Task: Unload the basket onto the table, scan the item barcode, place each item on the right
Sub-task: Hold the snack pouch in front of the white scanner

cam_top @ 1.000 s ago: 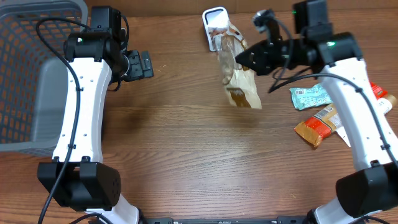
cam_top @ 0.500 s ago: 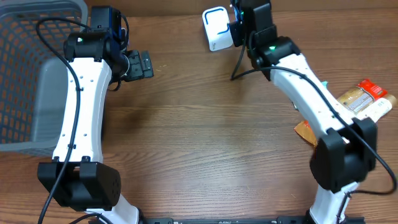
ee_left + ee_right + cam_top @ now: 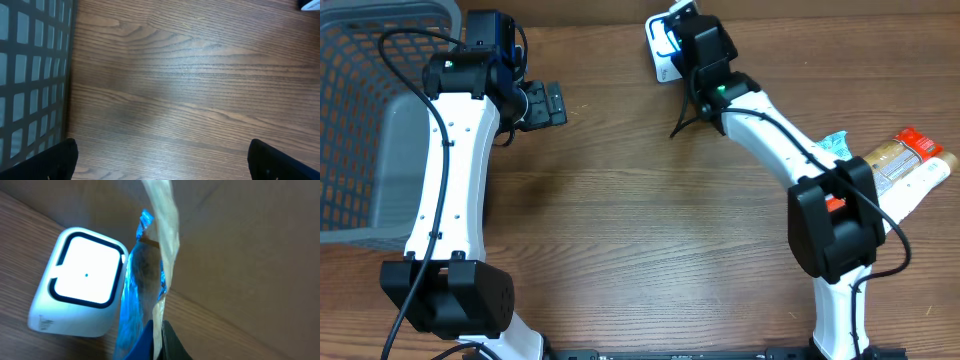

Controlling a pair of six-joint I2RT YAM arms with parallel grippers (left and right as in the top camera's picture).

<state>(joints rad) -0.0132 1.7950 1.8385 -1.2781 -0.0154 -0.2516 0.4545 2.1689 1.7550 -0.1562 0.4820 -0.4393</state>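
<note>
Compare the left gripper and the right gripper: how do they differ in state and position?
The left gripper has its jaws wide open and empty; the right gripper has its jaws shut on a clear packet. The left gripper is over the wooden table beside the grey basket; the right gripper holds its packet at the lit scanner. Both are black.

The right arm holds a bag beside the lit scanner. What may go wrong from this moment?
1. The bag hangs edge-on beside the lit window of the scanner, and its film is wrinkled and shiny, so the barcode may not read.
2. The right hand pinches only a thin edge of the bag; it may slip out.
3. The bag is very near the scanner; turning it might knock the scanner.
</note>
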